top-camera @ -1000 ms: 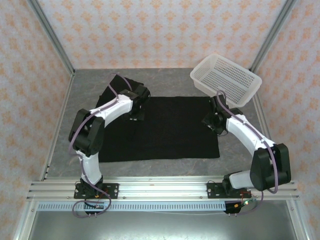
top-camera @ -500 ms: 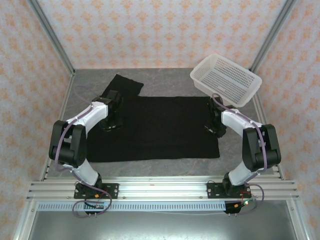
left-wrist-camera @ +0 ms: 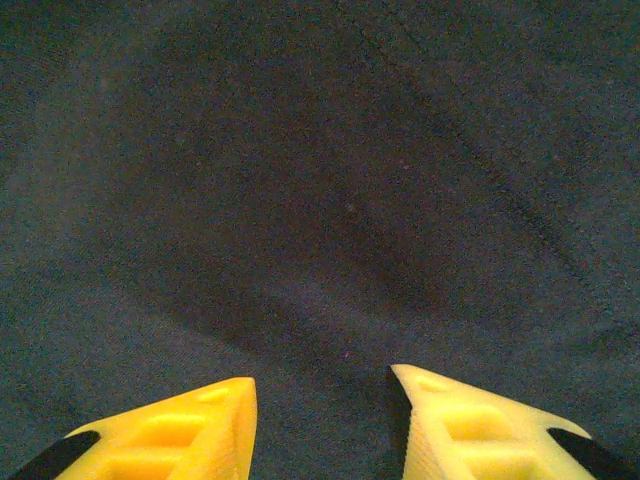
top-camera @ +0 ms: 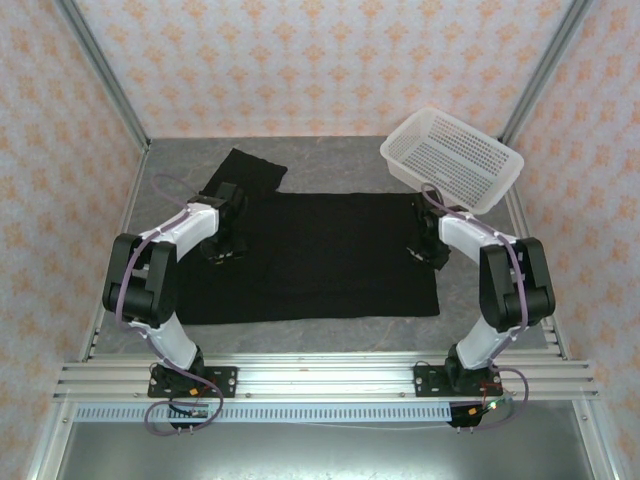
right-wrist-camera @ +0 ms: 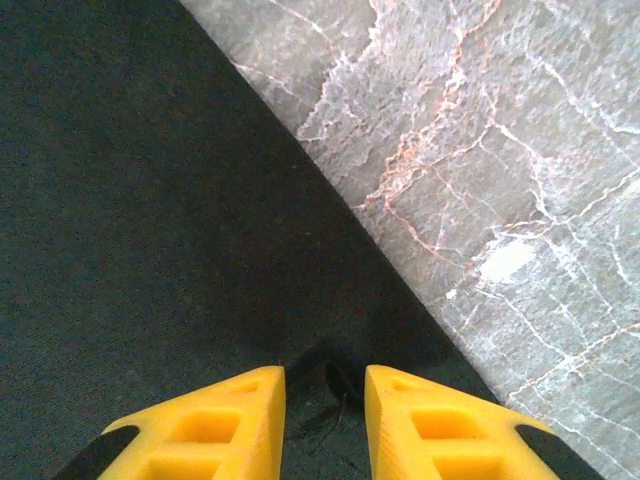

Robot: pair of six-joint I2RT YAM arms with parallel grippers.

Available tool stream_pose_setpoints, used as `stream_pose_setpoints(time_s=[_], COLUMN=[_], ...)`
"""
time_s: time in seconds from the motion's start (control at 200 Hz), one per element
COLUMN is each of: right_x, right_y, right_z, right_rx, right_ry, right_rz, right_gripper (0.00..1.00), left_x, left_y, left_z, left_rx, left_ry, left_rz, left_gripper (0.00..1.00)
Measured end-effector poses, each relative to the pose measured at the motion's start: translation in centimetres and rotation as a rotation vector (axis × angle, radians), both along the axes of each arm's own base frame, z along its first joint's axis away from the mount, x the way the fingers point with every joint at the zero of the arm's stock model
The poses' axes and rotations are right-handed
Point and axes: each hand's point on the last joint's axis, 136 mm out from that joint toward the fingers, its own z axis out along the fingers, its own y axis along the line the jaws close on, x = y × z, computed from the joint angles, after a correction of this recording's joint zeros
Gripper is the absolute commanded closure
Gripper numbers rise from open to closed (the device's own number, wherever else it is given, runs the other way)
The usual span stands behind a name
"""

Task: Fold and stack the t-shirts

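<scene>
Arms (top-camera: 185, 228) bent low, left fingers (left-wrist-camera: 175, 435) on t-shirt (top-camera: 320, 255), right fingers (right-wrist-camera: 215, 425) at edge

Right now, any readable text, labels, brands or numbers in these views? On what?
None readable.
The black t-shirt shows plain fabric, no print or tag.
The white basket bears no label.
The small board by the right arm's base is too small to read.
</scene>
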Motion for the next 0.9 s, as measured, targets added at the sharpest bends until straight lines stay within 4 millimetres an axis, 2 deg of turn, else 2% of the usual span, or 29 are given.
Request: stream_pose_setpoints(time_s=[0.23,0.4,0.585,0.685,0.901], right_x=[-0.1,0.0,0.0,0.1,-0.8], right_y=[-0.1,-0.3,-0.4,-0.6,-1.6], right_z=[-0.3,-0.3,-0.2,-0.1,2.6], right_rx=[-0.008,-0.015,-0.021,-0.028,-0.068], right_ry=[0.008,0.006,0.001,-0.003,-0.043], right_rz=[-0.008,-0.01,-0.023,-0.031,-0.063], right_gripper=[0.84,0.86,0.99,1.0,1.0], left_x=[0.0,0.0,0.0,0.0,0.0], left_y=[0.3,0.4,0.4,0.4,0.7], left_z=[-0.2,-0.3,-0.3,-0.3,-0.6], left_rx=[0.015,0.024,0.024,0.024,0.038], left_ry=[0.005,0.009,0.007,0.008,0.02], left_rz=[0.002,0.002,0.002,0.002,0.004], left_gripper=[0.62,0.63,0.63,0.63,0.64])
